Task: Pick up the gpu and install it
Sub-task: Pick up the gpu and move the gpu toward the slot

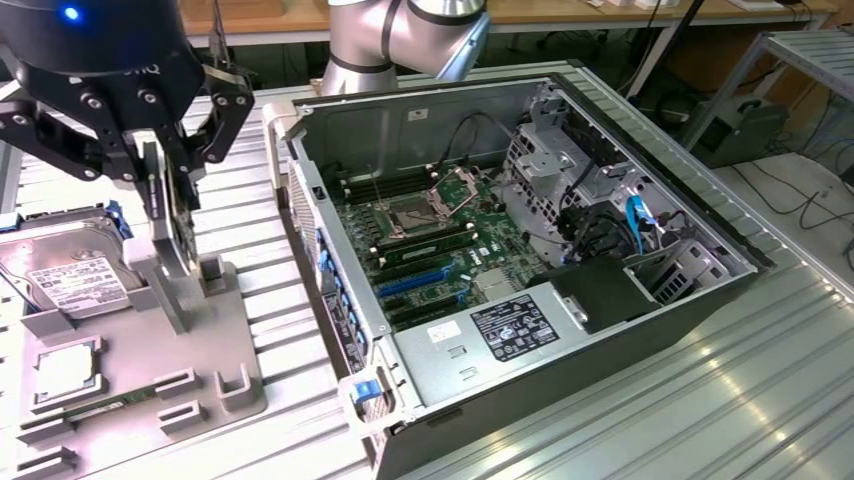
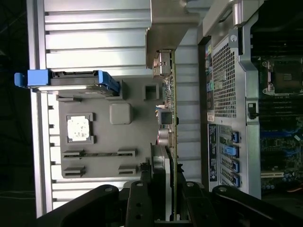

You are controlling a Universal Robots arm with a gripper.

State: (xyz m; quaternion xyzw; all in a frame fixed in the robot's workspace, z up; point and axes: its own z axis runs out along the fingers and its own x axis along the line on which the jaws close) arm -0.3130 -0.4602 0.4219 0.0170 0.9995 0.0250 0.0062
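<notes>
- Nearest, the grey tray (image 1: 134, 390) carries a processor chip (image 1: 64, 375) and a hard drive (image 1: 67, 280).
- Over it, the gripper (image 1: 163, 165) is pinched narrow on the gpu (image 1: 171, 225). The card stands upright and edge-on, with its lower end by the tray's post.
- Further off, toward the exterior view's right, the open computer case (image 1: 387, 120) lies with its motherboard (image 1: 441, 240) exposed.
</notes>
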